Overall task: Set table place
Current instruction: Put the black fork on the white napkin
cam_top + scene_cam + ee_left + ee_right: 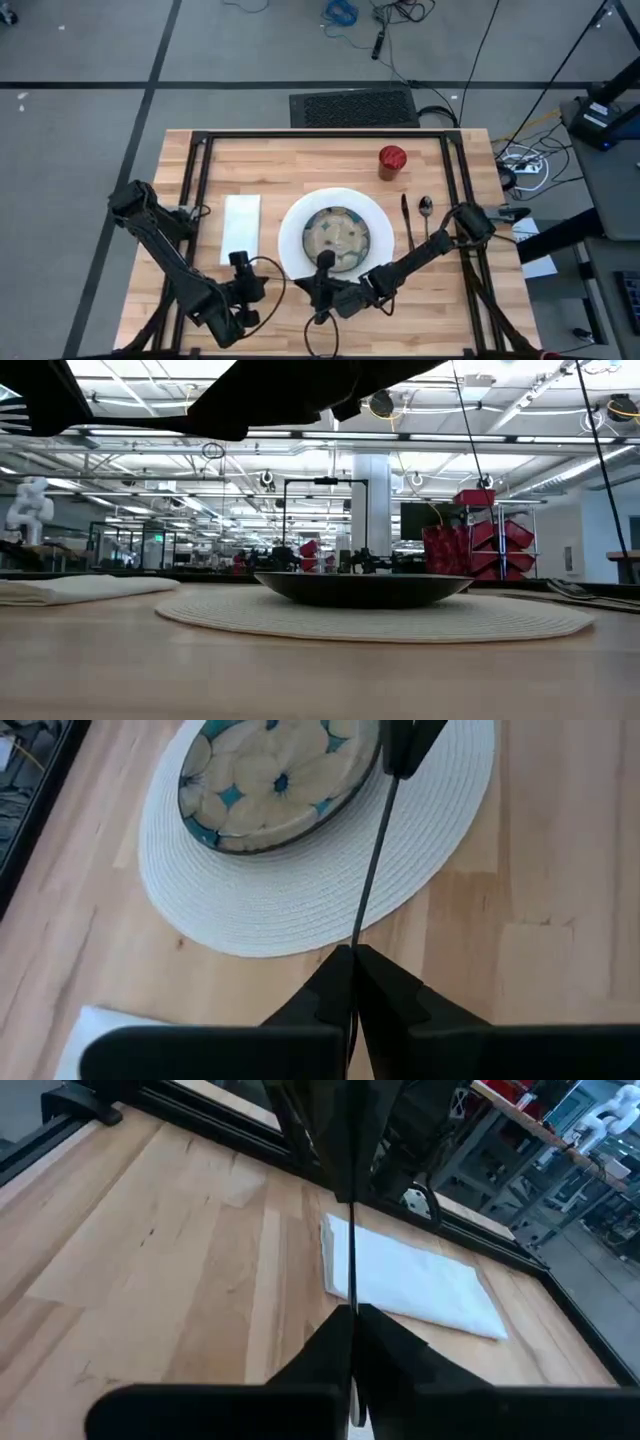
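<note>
The round white placemat (292, 240) lies at the middle of the table (420, 300) with the flower-patterned bowl (335, 235) on it. A folded white napkin (240, 225) lies left of the placemat. A dark knife (406, 215) and spoon (426, 212) lie on its right, and the red cup (391, 160) stands behind them. My left gripper (255, 290) and right gripper (322, 290) face each other near the placemat's near edge. Both are shut on one thin dark piece of cutlery (372, 860). My left gripper pinches one end of the cutlery's thin shaft (353, 942) between its two fingertips, with the fingers lying along the shaft. The piece runs off over the placemat's rim, clear of the table. My right gripper pinches the other end of the shaft (352, 1300) between its fingertips, again along its length, pointing toward the napkin (410, 1285). The piece spans the gap between the two grippers above the wood.
A black metal frame (320, 135) runs round the far side and both flanks of the tabletop. Bare wood lies between the napkin and the placemat and along the near edge. A black mat and cables lie on the floor beyond the table.
</note>
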`<state>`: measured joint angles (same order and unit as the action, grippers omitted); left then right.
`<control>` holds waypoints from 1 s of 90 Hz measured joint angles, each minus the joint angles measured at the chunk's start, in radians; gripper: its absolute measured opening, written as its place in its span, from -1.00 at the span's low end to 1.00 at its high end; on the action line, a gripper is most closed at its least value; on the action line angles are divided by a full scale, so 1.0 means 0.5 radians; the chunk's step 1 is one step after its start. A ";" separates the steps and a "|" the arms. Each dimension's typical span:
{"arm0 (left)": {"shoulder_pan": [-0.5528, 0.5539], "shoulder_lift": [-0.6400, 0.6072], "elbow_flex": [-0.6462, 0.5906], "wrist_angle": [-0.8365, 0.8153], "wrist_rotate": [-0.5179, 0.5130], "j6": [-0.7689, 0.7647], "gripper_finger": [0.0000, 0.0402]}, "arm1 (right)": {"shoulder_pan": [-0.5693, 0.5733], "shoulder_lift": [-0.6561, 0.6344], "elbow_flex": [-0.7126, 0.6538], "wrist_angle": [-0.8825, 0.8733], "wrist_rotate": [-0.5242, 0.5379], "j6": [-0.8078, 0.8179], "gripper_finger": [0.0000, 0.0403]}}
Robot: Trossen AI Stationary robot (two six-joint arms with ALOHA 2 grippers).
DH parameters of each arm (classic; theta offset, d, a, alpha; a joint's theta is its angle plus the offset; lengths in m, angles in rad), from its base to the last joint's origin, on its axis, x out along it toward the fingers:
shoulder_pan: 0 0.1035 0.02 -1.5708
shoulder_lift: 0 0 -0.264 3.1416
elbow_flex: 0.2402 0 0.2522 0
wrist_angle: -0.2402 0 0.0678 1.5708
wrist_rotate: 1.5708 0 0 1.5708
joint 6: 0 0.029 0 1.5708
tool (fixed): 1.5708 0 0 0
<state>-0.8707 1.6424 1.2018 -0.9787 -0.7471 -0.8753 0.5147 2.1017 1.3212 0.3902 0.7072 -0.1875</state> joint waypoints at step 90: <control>-0.007 0.110 -0.098 0.451 0.208 0.034 -1.00 | 0.022 0.216 -0.004 -0.038 -0.373 0.680 -1.00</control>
<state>-0.8743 1.6975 1.1526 -0.7532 -0.6431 -0.8581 0.5256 2.2097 1.3193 0.3712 0.5206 0.1524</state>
